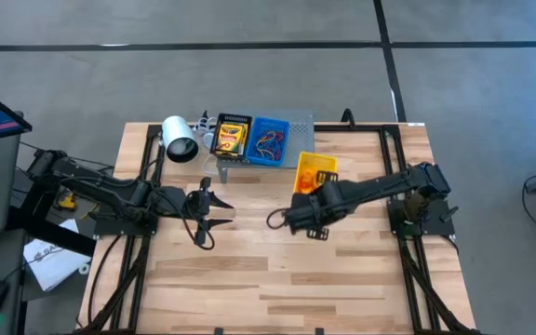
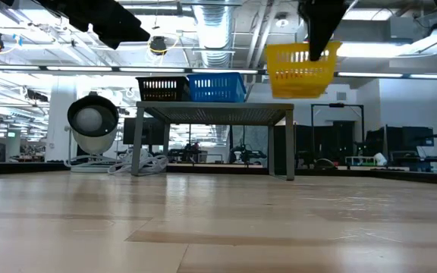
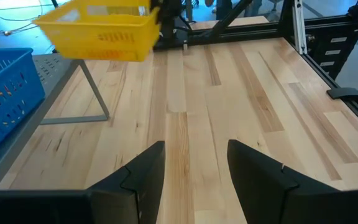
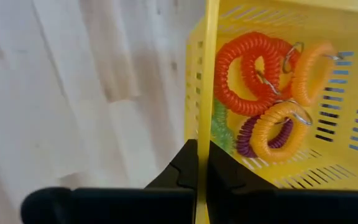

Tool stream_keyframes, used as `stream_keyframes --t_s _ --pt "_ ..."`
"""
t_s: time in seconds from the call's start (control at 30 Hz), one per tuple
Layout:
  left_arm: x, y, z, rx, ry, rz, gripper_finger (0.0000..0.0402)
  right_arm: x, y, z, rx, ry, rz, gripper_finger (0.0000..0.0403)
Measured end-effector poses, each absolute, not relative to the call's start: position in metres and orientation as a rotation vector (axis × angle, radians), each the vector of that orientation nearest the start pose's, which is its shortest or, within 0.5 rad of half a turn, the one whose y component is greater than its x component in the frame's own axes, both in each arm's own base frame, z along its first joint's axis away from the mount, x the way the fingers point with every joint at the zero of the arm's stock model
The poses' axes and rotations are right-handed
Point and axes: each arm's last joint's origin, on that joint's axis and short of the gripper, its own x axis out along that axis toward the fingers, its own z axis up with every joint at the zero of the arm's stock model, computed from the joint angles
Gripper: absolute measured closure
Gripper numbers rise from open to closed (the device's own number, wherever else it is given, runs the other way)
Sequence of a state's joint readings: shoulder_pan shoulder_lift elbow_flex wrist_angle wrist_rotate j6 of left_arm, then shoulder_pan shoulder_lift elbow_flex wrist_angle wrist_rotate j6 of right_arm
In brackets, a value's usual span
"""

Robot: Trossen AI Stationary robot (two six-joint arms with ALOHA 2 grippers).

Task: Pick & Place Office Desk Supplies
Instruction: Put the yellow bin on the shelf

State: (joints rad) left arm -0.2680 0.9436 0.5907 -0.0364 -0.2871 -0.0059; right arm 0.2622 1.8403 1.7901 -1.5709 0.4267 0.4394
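**Yellow basket, airborne, carried by its rim toward the shelf**

Item: yellow basket [image 1: 315, 172], perforated plastic, holding coiled band loops [image 4: 253, 71] in orange, purple and green; seen in the low view lifted clear of the bench [image 1: 277, 279], hanging about level with the shelf top; in the high view it lies just off the shelf's right end, at roughly four o'clock from the blue basket [image 1: 270, 140].

Holder: right pincer [image 4: 202, 165], pressed together on the basket's side wall, one finger either side of the rim; the basket extends from the pincer toward twelve o'clock in the high view, its long axis running roughly twelve to six.

Destination, as judged: grey perforated shelf [image 1: 301, 121], which already carries the blue basket and a black basket with a crayon pack [image 1: 231, 138]; the free shelf space lies at about eleven o'clock from the held basket, so the coming move turns on that short up-and-left shift.

Other arm: left pincer [image 1: 214, 209], fingers spread, empty, at nine o'clock from the right one, farther from the basket.
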Motion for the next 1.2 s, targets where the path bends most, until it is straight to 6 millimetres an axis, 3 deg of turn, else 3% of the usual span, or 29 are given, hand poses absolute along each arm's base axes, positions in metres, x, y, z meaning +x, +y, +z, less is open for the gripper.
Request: stream_keyframes --t_s 0.23,0.7,1.2 --pt "0.199 -0.046 0.253 0.100 0.374 0.020 0.0234 0.325 0.037 0.323 -0.307 1.450 -0.424 0.0400" --pt "0.199 -0.046 0.253 0.099 0.371 0.019 0.0234 0.331 -0.026 0.331 -0.303 1.430 -0.344 0.0400" --pt "0.199 -0.046 0.253 0.100 0.371 0.019 0.0234 0.334 -0.055 0.331 -0.256 1.394 -0.299 0.0400"
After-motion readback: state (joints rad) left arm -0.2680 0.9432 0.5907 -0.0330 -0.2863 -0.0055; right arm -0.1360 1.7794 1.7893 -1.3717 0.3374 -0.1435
